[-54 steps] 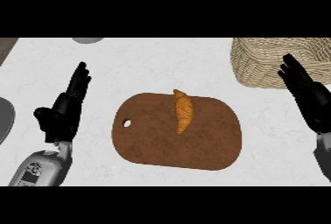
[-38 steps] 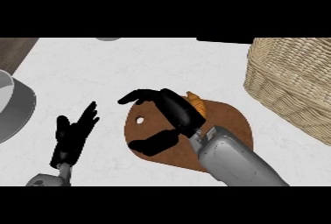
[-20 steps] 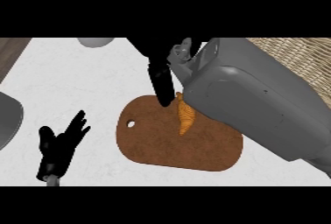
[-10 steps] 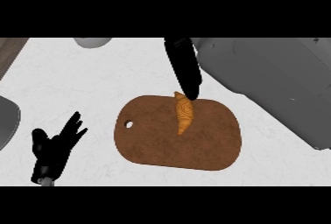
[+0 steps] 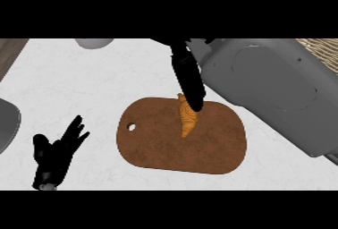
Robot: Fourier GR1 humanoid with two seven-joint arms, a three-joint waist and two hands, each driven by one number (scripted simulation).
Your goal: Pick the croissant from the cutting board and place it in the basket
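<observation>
Right robot hand (image 5: 188, 76), fingers straight, reaches for the croissant (image 5: 188, 122) on the cutting board (image 5: 165, 147).

The cutting board (image 5: 178, 150) sits mid-counter (image 5: 86, 85), and the croissant (image 5: 188, 123) lies on its far half, running lengthwise away from me. My right hand (image 5: 188, 76) hangs behind it, fingers straight, one fingertip overlapping the croissant's far end. My right forearm (image 5: 277, 89) fills the right side, covering most of the basket (image 5: 323, 44) in the far right corner. My left hand (image 5: 56, 152) rests open, left of the board, apart from it.
</observation>
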